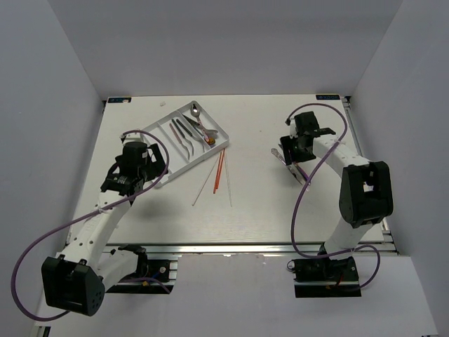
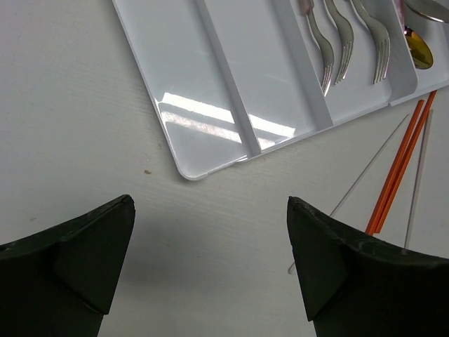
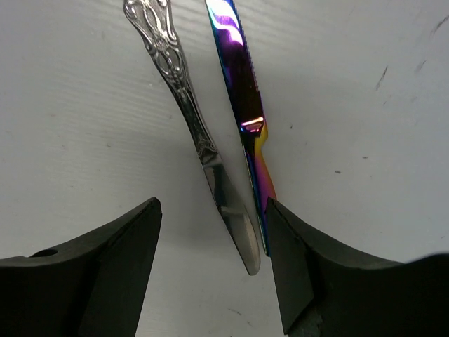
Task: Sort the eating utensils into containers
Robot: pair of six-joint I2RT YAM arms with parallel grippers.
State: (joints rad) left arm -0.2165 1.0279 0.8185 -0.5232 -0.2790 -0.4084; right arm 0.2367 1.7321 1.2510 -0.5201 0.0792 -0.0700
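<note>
White tray (image 2: pixel 175 56) corner just ahead of left tool (image 2: pixel 210 203), jaws apart, empty | orange chopsticks (image 2: pixel 398 168) and pale chopsticks (image 2: pixel 418 175) on worktop (image 2: pixel 70 105) beside tray | silver forks (image 2: pixel 343 42) in one compartment | right tool (image 3: pixel 212 203), apart, straddles ornate silver knife (image 3: pixel 200 133) and iridescent knife (image 3: pixel 245 105), side by side on worktop

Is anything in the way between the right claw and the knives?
No, nothing visible. The right gripper hangs open straight over them: the silver knife lies between its fingers, and the rainbow knife lies beside it, close against one finger.
</note>
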